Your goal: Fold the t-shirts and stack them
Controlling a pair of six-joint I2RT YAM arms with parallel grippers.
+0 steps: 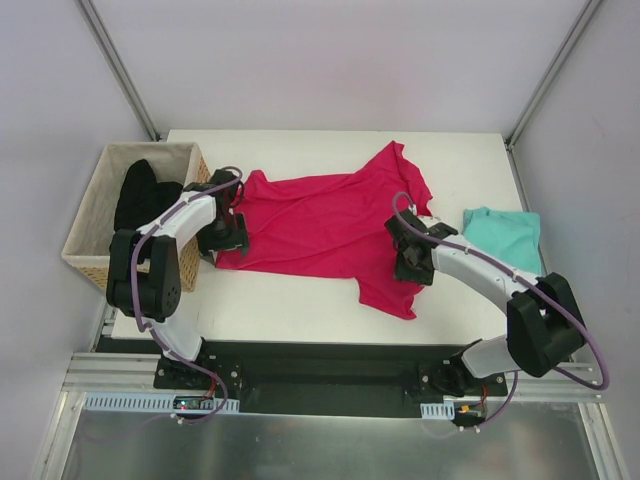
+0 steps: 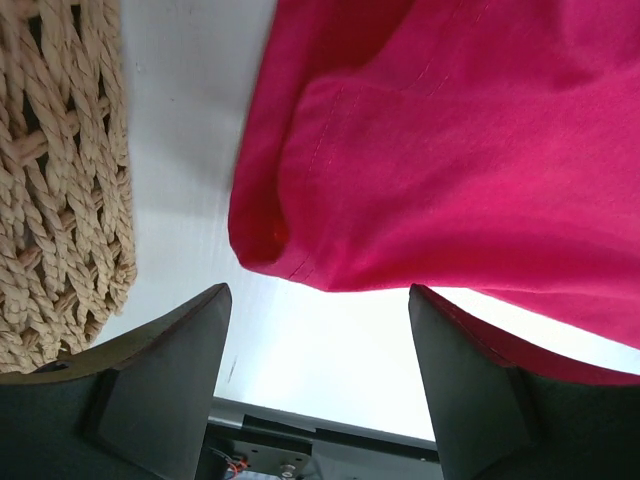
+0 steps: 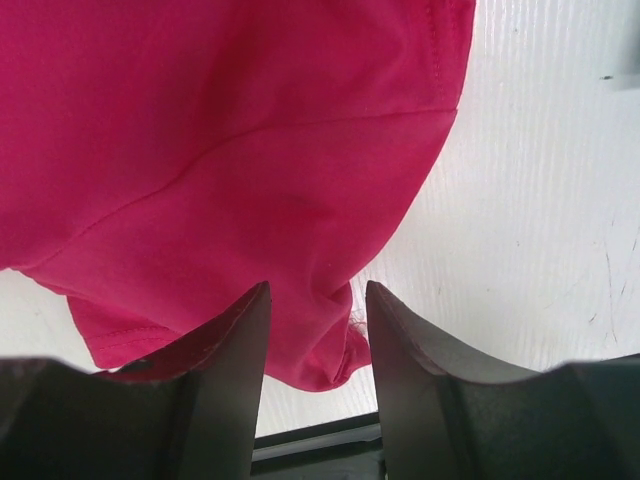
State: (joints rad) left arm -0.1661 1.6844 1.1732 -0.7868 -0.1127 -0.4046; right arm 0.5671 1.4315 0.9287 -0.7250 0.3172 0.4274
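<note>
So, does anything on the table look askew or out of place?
The magenta-pink cloth t-shirt lies unfolded, wrinkled and slanted across the white table, while the teal-turquoise cloth t-shirt sits folded at the right edge.

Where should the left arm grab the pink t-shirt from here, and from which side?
Take the near hem corner of the pink t-shirt, the one beside the basket. It lies on the table as a folded-over, rounded edge just ahead of the left gripper, whose jaws stand open. Probably come from the near side, sliding one jaw under the edge.
</note>
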